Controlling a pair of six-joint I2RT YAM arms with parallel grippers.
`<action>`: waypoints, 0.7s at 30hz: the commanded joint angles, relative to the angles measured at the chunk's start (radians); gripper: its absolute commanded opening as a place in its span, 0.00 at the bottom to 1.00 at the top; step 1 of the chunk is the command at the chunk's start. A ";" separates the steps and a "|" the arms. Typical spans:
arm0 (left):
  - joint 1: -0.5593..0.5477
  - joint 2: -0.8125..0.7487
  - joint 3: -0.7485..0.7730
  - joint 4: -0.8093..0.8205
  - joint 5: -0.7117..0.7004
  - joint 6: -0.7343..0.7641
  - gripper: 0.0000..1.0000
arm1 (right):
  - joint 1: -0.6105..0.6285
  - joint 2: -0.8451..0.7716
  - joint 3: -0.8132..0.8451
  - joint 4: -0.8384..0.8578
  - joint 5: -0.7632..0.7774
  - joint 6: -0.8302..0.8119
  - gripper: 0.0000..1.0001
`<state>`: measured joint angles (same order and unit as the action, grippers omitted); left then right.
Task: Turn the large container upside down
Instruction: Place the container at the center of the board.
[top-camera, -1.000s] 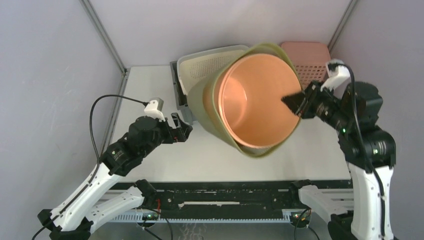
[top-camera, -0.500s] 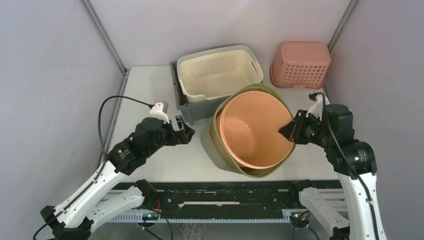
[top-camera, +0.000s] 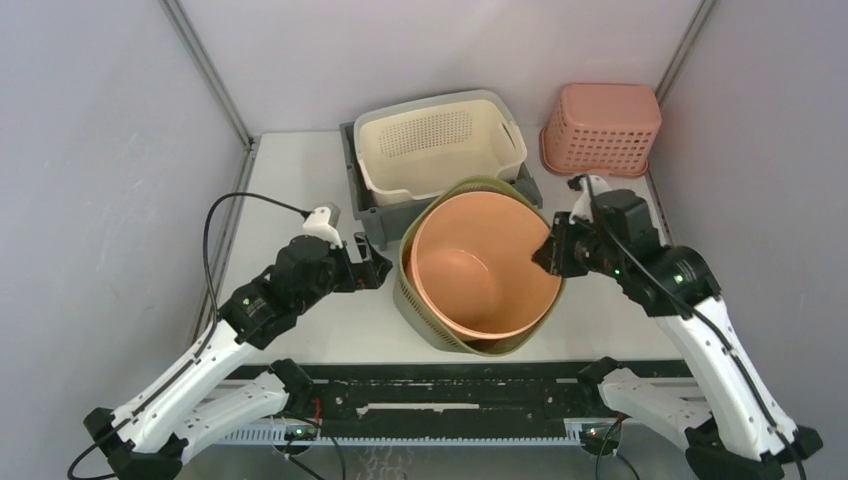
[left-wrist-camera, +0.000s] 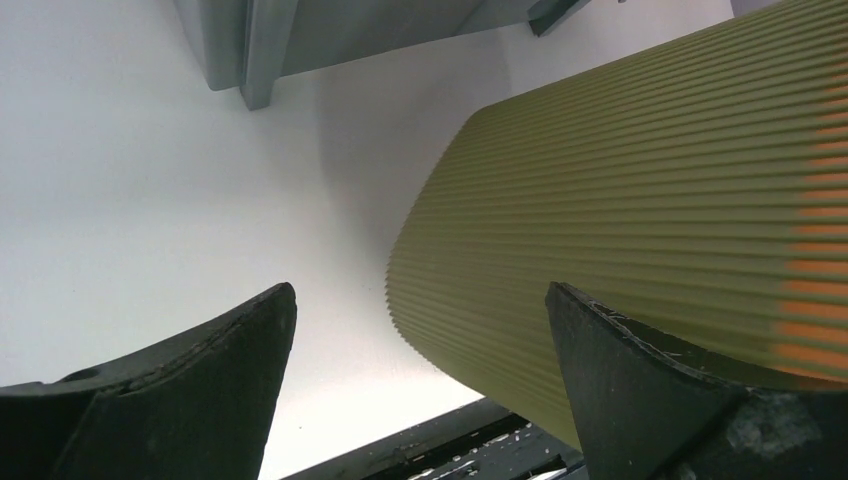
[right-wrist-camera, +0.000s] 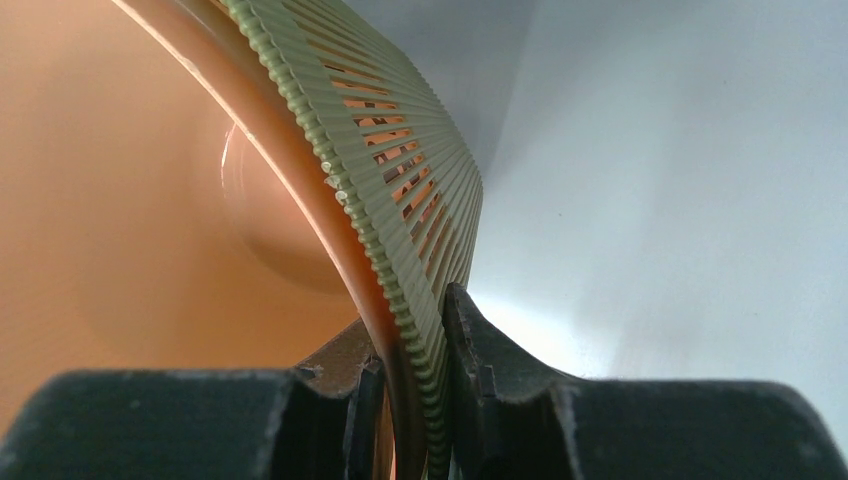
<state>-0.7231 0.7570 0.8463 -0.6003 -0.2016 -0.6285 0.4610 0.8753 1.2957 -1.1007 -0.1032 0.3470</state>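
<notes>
right jaws clamped on the container rim, left jaws wide apart beside its wall

in the top view the large container (top-camera: 470, 275), an olive ribbed shell with an orange liner, is at the centre of the surface (top-camera: 300, 170), its mouth toward the camera and tipped a little. the right jaws pinch its rim at the right edge of the mouth. the right wrist view shows one jaw inside against the orange and the other outside on the slotted olive wall. the left jaws stand wide apart just left of the container, not touching it. in the left wrist view the ribbed wall fills the right of the frame, and its far end is cut off. the container's base is hidden from above, so i cannot tell whether it rests on the surface. only the top view shows the cream basket (top-camera: 440, 145) behind and the pink basket (top-camera: 600, 125) at upper right.
</notes>
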 joint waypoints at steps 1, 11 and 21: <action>0.005 0.002 -0.012 0.049 0.013 -0.007 1.00 | 0.091 0.058 0.105 0.195 0.073 0.074 0.00; 0.005 0.020 -0.021 0.062 0.017 -0.010 1.00 | 0.178 0.197 0.230 0.171 0.154 0.066 0.18; 0.005 0.047 -0.028 0.080 0.023 -0.010 1.00 | 0.205 0.251 0.240 0.183 0.137 0.070 0.52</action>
<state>-0.7155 0.7933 0.8375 -0.5858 -0.2058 -0.6285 0.6506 1.1332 1.4673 -1.0855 0.0906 0.3489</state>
